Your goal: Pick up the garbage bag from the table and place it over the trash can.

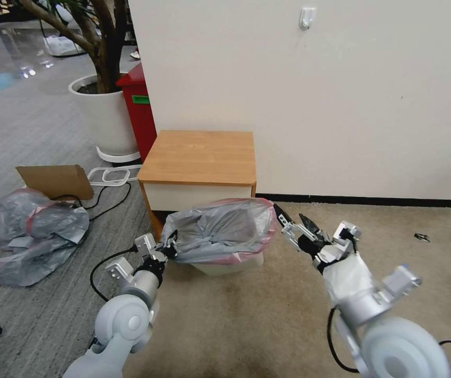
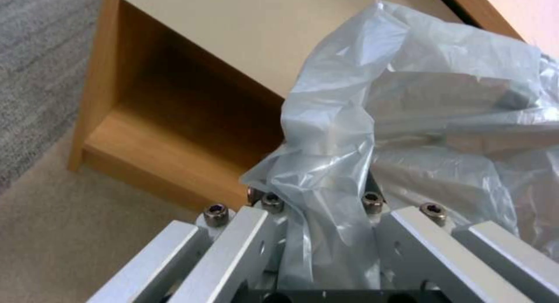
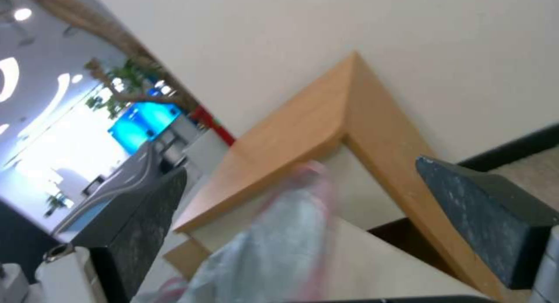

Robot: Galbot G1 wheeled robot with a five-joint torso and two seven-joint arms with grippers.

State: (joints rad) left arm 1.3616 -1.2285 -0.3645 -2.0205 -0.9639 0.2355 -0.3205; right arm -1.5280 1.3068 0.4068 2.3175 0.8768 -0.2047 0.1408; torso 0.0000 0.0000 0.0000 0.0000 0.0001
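Wall (image 1: 314,105): cream, with a white hook high up and a dark skirting strip along the floor.
Floor (image 1: 267,325): beige carpet in front, grey carpet toward the left.
Plant pot (image 1: 104,118): large, white, round, tree trunk rising out of it, behind the red bin.
Red bin (image 1: 140,110): tall, green label, wedged between pot and wall corner.
Table (image 1: 199,157): light-wood top surface bare, white drawer front below, standing against the wall; lower shelf visible in the left wrist view (image 2: 151,154).
Heap of bags (image 1: 33,236): several grey bags with pink rims, on the grey carpet well left of the table, beside a cardboard piece (image 1: 54,181).
Garbage bag (image 1: 220,228): translucent grey, pink-red rim band, spread wide over the trash can just in front of the table; mouth stretched between the two arms.
Trash can (image 1: 228,265): cream-white, only the lower front showing beneath the bag.
Right gripper (image 1: 294,218): just beside the bag's right edge, jaws parted, nothing between them; bag rim blurred between the dark pads in the right wrist view (image 3: 291,233).
Left gripper (image 1: 168,251): at the bag's left edge, jaws clamped on a gathered fold of plastic, seen close in the left wrist view (image 2: 326,233).
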